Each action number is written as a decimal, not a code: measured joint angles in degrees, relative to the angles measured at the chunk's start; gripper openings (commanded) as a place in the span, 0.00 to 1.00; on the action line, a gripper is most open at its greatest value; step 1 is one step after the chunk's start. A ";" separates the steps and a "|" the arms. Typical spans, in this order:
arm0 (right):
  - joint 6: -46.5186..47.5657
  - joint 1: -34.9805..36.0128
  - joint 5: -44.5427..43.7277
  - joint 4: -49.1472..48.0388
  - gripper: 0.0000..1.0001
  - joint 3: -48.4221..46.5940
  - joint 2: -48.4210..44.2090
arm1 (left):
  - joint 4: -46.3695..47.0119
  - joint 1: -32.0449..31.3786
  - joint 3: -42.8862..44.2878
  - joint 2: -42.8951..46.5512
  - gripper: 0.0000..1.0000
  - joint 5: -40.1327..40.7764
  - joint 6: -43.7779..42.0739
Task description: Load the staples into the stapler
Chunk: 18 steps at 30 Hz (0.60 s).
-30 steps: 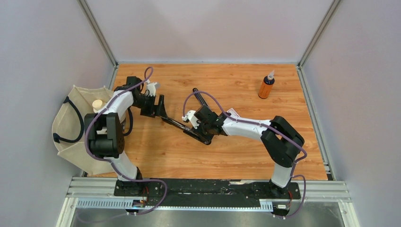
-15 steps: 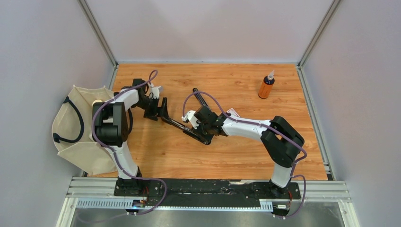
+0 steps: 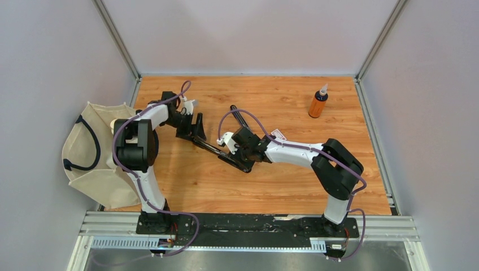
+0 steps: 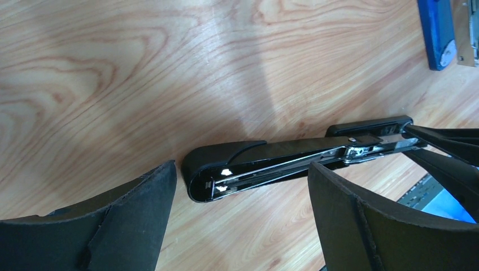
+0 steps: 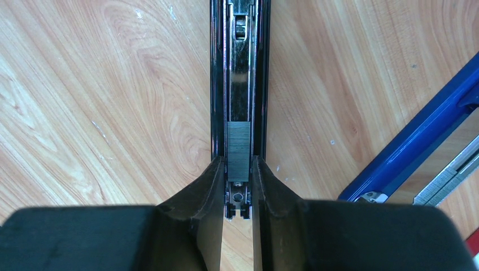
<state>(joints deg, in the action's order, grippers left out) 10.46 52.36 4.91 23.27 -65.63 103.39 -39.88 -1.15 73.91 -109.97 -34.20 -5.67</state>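
We see the stapler [image 3: 217, 151] lying open on the worktop [image 3: 271, 192], left of centre. The right gripper [image 5: 238, 165] is pinched on the staple strip [image 5: 238, 141], which sits in the stapler's channel. The left gripper [image 4: 243, 175] hangs spread wide above the stapler's left end, touching nothing. A blue bar [image 5: 412, 135] lies just behind the right gripper, and the staple box [image 3: 278, 134] peeps out behind that arm. The orange bottle [image 3: 318, 102] stands well apart, far right. A cloth bag [image 3: 85, 152] droops over the left edge. Open wood stretches toward the near edge and the far wall.
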 measured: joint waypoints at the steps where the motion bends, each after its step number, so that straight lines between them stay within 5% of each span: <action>1: 0.00 0.00 0.00 -0.02 0.11 0.00 0.00 | 0.00 0.00 0.00 -0.04 0.94 -0.44 0.00; 18: -0.02 0.00 -0.22 0.35 0.09 -0.04 0.48 | 1.70 0.20 -0.02 -0.28 0.94 -5.25 0.24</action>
<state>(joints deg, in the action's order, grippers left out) 10.44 52.36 4.69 23.62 -65.67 103.88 -38.17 -0.95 73.89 -110.26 -39.44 -5.43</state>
